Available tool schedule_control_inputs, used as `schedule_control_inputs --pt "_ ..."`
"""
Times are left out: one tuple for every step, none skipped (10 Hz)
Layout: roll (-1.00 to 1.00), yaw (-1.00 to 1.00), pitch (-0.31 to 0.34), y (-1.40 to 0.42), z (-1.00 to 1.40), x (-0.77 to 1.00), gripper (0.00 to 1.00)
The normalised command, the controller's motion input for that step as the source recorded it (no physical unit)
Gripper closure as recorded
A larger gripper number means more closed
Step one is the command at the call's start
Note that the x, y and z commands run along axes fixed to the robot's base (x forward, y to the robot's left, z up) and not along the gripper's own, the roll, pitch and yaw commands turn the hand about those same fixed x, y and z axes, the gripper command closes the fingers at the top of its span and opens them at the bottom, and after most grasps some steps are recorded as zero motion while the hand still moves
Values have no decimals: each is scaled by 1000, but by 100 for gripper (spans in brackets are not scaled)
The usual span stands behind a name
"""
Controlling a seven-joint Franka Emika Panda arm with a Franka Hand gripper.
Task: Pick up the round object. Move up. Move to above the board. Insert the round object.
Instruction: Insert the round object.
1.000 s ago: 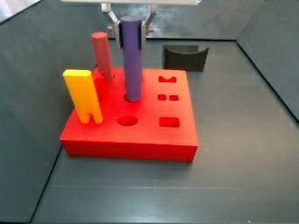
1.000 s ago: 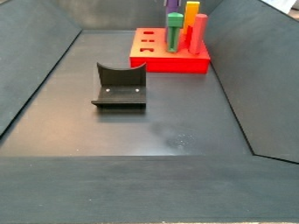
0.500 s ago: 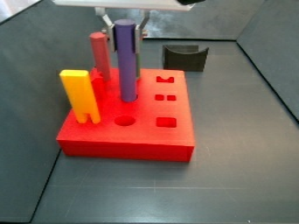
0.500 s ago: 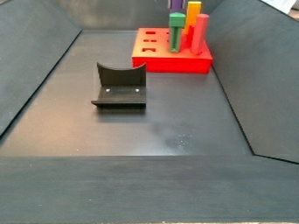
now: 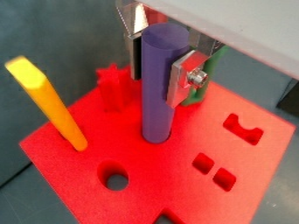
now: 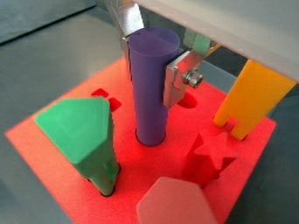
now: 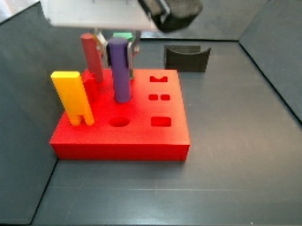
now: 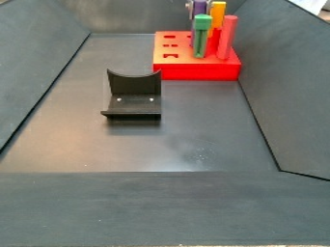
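Purple peg [image 5: 159, 83], upright between the gripper's [image 6: 152, 66] jaws, which are clamped on its upper part, has its lower end in a hole of the red board [image 5: 176, 192] directly below.

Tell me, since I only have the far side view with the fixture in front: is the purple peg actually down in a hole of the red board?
Observer: Yes. In a wrist view the purple peg has its lower end in a hole of the red board.
Operator: Gripper released?
Observer: No; the gripper has its silver fingers against the peg's sides.
Operator: Any round hole unfilled?
Observer: One, a round hole nearer the front edge.
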Motion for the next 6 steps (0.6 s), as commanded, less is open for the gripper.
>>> schedule_control_inputs --pt "90 0 -69 -140 -717 40 100" --pt "14 0 -81 -91 -657 11 100" --pt "-150 0 -180 20 -400 0 100" --pt "-140 0 -129 71 -143 0 100" --pt "-9 0 0 0 0 0 100" --pt "0 0 0 0 0 0 100"
